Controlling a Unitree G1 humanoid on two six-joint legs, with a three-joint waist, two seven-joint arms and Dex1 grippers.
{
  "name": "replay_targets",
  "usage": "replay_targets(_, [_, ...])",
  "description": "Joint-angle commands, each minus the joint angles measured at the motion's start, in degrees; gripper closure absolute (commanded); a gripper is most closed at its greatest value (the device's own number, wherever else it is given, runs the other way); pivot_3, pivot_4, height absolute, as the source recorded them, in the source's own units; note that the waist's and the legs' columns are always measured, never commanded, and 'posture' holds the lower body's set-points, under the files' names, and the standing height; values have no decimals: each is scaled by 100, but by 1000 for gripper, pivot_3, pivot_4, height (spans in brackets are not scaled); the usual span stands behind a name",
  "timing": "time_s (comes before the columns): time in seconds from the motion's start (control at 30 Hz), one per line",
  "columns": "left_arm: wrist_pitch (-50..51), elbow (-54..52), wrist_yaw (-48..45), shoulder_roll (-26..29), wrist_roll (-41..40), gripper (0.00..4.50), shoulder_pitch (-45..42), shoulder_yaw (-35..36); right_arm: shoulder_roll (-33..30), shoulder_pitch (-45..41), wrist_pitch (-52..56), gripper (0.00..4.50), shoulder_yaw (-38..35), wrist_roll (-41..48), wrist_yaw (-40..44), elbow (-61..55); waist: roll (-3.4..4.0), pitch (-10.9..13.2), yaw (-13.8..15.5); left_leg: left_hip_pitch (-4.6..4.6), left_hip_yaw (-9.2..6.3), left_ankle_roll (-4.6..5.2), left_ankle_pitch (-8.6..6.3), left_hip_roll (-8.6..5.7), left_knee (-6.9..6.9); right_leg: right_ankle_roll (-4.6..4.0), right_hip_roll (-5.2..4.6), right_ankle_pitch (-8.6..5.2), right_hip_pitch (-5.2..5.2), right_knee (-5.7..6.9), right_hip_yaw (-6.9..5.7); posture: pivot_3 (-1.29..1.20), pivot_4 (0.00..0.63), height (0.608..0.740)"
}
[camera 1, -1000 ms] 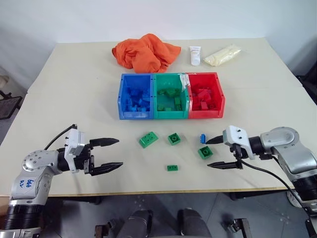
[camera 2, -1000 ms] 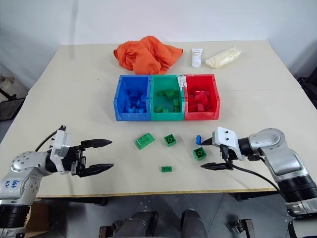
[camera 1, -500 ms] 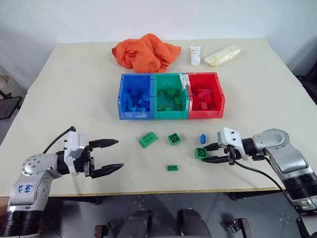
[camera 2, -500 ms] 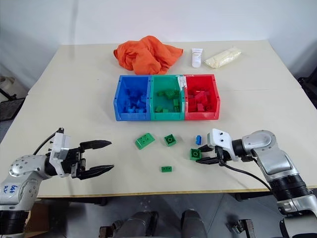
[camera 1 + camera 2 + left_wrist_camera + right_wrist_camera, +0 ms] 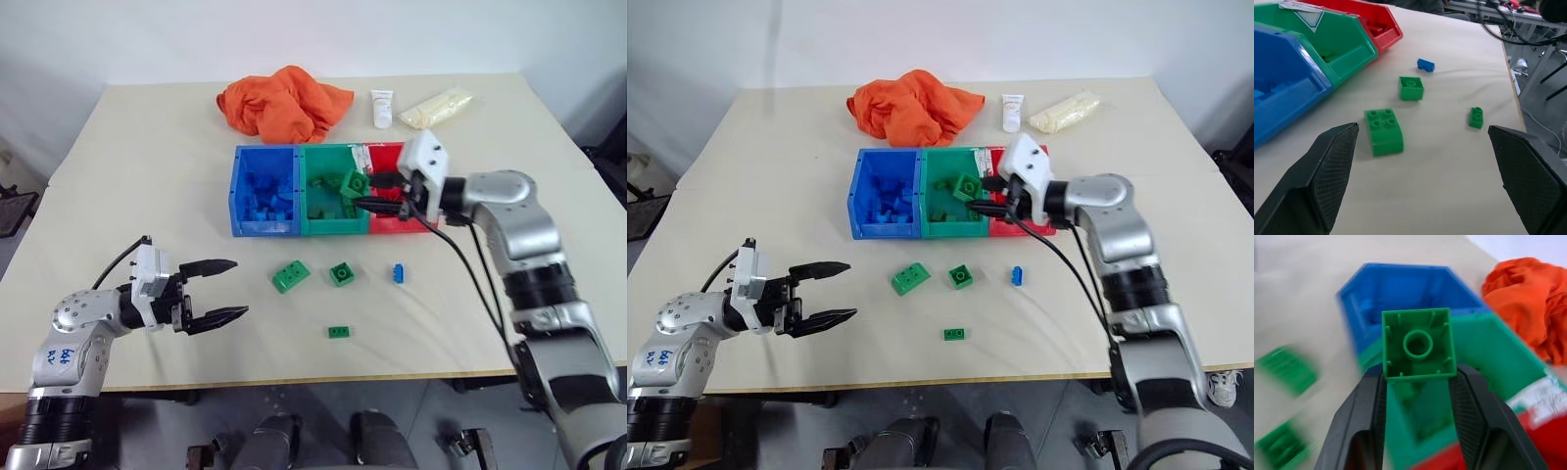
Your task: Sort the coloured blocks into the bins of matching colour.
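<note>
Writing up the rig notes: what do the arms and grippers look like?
Both arms are silver-grey metal with rounded joint housings. Each carries a white wrist block and two black tapered fingers; the left gripper shows cross-hatched inner pads in its wrist view, and the right gripper shows ribbed finger edges. A black cable loops from each wrist. The left arm's joint housing bears blue handwriting, too small to read.

A cream table (image 5: 147,176) is carrying three joined bins (image 5: 333,227) at frame centre, an orange cloth (image 5: 284,101), white tube (image 5: 381,107) and pale bag (image 5: 437,106) along the top, while three green blocks (image 5: 292,276) and one blue block (image 5: 399,273) are lying below the bins.
</note>
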Motion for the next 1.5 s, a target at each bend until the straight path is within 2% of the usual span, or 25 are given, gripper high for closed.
replay_targets(0.03, [-134, 78, -28, -33, 46, 0, -208, -30, 402, -738, -677, 2700, 111, -536, -658, 1401, 0, 0, -50, -2, 2, 0, 0, -3, -3, 0, -1, 0, 0, 1, -1, 0, 150, 740])
replay_targets(0.07, [-153, 120, -33, -36, 57, 0, -246, -43, 496, -895, -803, 2271, 129, -643, -788, 1739, 0, 0, -77, -2, 2, 0, 0, -2, -3, 0, -1, 0, 0, 4, -1, 0, 150, 740])
replay_targets(0.13, [-175, 155, -42, -45, 74, 0, -306, -63, 625, -1116, -1096, 1718, 147, -830, -1034, 2232, 0, 0, -129, -2, 1, 0, 0, -1, -9, 0, 0, 0, -2, 8, -4, 0, 150, 740])
replay_targets(0.3, [-240, 293, -122, -37, 112, 0, -498, -103, 649, -1245, -1629, 93, 39, -865, -814, 2301, 1, 0, -213, -2, -17, -1, 0, -4, -7, 0, -1, 0, -12, 45, -9, 0, 150, 740])
replay_targets(0.37, [-244, 321, -139, -35, 110, 0, -529, -98, 524, -1105, -1623, 39, -30, -748, -576, 1909, 1, 0, -222, -2, -17, -1, 0, -4, -7, 0, -1, 0, -13, 46, -10, 0, 150, 740])
replay_targets(0.5, [-248, 359, -194, -4, 98, 0, -509, -76, -7, -168, -983, 39, -187, -39, 492, 54, 1, 0, -208, -2, -28, -3, 0, -2, -1, 0, 0, 0, -19, 58, -10, 0, 150, 740])
replay_targets(0.6, [-254, 430, -233, 33, 105, 0, -489, -56, -710, 871, -380, 39, -365, 535, 1137, -1523, 1, 0, -162, -2, -36, -2, -2, -5, -2, 0, -1, 0, -13, 58, -10, 0, 150, 740])
replay_targets(0.73, [-279, 570, -259, 61, 129, 0, -462, -23, -1682, 2111, 529, 39, -799, 1148, 1480, -3012, 2, 1, -41, -10, -39, 1, -3, -12, 4, 0, -3, 0, -8, 49, -7, 0, 150, 740])
replay_targets(0.87, [-290, 606, -247, 35, 139, 0, -447, -17, -2459, 3080, 953, 39, -1169, 1287, 1516, -3638, 1, 1, -21, -9, -18, -1, -1, -5, 5, 0, -1, 0, 0, -6, -3, 0, 150, 740])
replay_targets(1.0, [-306, 652, -225, 2, 156, 0, -470, -41, -3134, 4042, 925, 39, -1623, 1154, 1581, -3674, 1, 1, 11, -7, -7, -1, -1, -1, 6, 0, 0, 0, 2, -5, 1, 0, 150, 740])
replay_targets(1.17, [-312, 697, -230, -20, 169, 0, -525, -61, -3197, 4150, 942, 39, -1591, 1135, 1420, -3664, 1, 1, -19, -5, 15, 2, -2, 4, 6, 0, 0, 0, 1, -9, 5, 0, 150, 740])
replay_targets(1.5, [-252, 456, -153, -83, 141, 0, -443, -71, -2262, 2997, 820, 39, -361, 493, 1021, -2876, 1, 1, 4, -4, 21, 2, -2, 4, 6, 0, -2, 0, -1, -9, 7, 0, 150, 740])
